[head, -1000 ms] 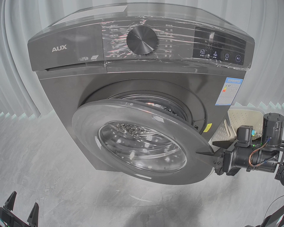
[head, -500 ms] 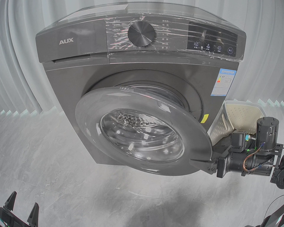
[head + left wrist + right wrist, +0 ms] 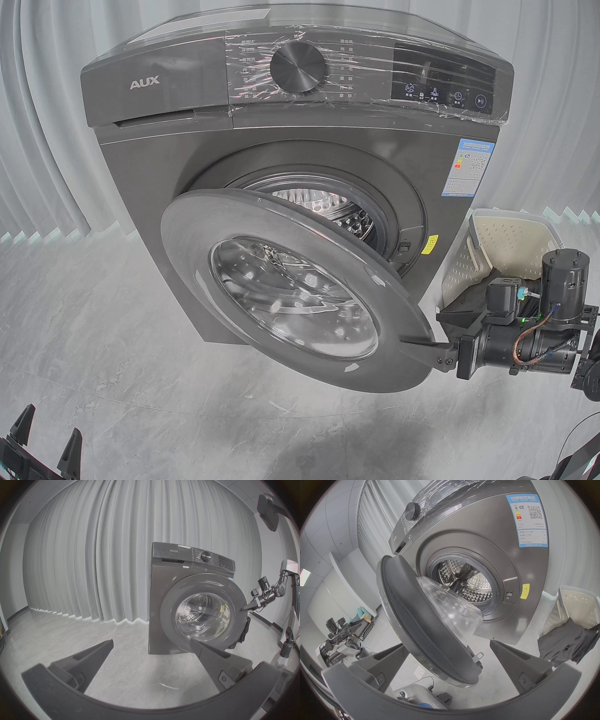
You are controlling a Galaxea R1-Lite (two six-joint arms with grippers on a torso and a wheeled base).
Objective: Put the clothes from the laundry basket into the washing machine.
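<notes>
You had the right gripper (image 3: 419, 329) at the free edge of the washing machine's (image 3: 156, 162) door (image 3: 281, 294). Its fingers (image 3: 518, 664) were spread and released w/ the door rim between them (nothing clamped, as far as the views showed). The door stood partly open, hinged on the machine's left as the head view has it, w/ its free edge swung out in front. The drum (image 3: 331, 209) faced straight out front.

The laundry basket (image 3: 512, 244) sat just beside the machine's right flank. Dark clothes (image 3: 568, 641) were draped over its front rim in a limp bunch. Long axis approx. vertical, I'd judge, pointing nowhere clear.

From the right fingers the clothes lay farther to the machine's right, so the right arm was nearer by far. The left gripper (image 3: 50, 420) hung well out front of the machine, fingers apart, empty.
</notes>
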